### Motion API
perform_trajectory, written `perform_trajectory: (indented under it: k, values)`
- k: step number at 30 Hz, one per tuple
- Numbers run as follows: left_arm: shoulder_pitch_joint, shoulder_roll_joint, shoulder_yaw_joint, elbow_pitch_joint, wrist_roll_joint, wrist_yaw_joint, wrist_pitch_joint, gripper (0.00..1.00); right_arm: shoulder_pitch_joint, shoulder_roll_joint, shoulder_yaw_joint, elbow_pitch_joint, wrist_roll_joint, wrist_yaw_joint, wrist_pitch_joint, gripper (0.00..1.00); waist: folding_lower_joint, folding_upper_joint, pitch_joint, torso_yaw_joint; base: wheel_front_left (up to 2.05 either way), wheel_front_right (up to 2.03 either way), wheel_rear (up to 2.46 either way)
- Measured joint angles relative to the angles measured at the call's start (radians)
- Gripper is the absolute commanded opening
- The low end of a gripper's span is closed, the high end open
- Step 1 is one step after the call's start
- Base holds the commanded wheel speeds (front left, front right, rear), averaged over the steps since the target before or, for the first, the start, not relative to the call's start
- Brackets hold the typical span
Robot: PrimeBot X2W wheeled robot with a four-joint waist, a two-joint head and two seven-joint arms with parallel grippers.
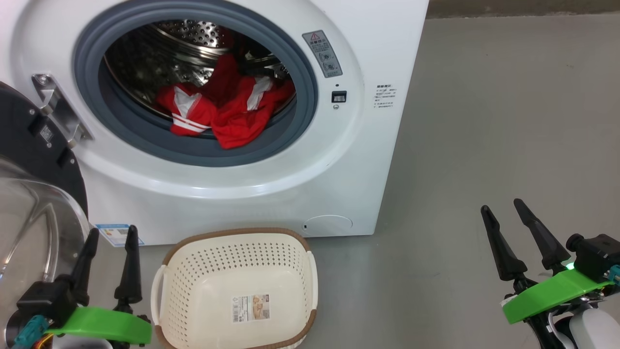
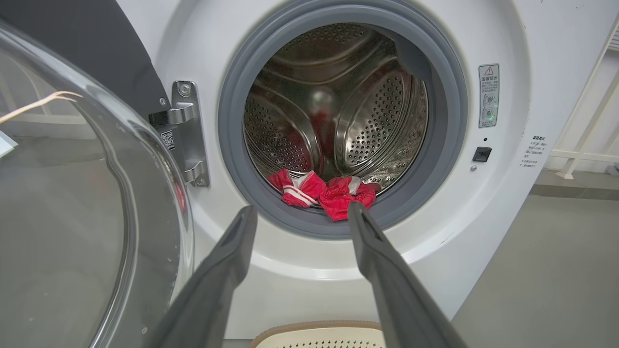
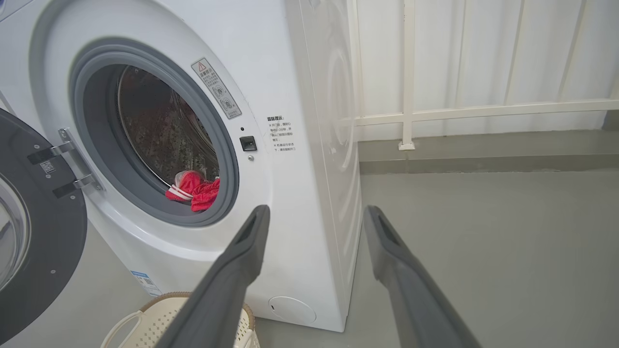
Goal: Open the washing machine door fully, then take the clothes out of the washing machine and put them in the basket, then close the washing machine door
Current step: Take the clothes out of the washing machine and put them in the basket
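Observation:
The white washing machine point(image 1: 348, 160) stands ahead with its door point(image 1: 34, 194) swung open to the left, glass bowl facing me. Red clothes point(image 1: 223, 109) with white stripes lie at the front of the steel drum, over the grey gasket; the same clothes point(image 2: 329, 193) lie beyond the left fingers and the clothes point(image 3: 196, 191) sit far left of the right fingers. The cream basket point(image 1: 310, 271) sits on the floor before the machine, nothing in it but its label. My left gripper point(image 1: 112, 235) is open beside the door glass. My right gripper point(image 1: 503, 207) is open over bare floor, right of the machine.
Grey floor point(image 1: 484, 121) spreads to the right of the machine. A white railing point(image 3: 411, 111) and wall run behind it. The door's hinge bracket point(image 2: 186, 135) sits at the left of the opening.

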State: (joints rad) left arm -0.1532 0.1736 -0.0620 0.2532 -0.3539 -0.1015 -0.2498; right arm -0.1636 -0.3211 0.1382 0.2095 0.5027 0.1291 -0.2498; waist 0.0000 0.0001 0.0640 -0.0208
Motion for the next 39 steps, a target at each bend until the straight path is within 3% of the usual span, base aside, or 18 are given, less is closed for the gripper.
perform_trajectory:
  k: [39]
  values:
    - [-0.078, -0.020, 0.022, 0.011, 0.033, -0.009, -0.002, 1.00, -0.026, -0.002, -0.009, -0.015, 0.000, 0.000, 0.000, 1.00, 0.0000, 0.0000, 0.084, -0.018, 0.00, 0.00, 0.00]
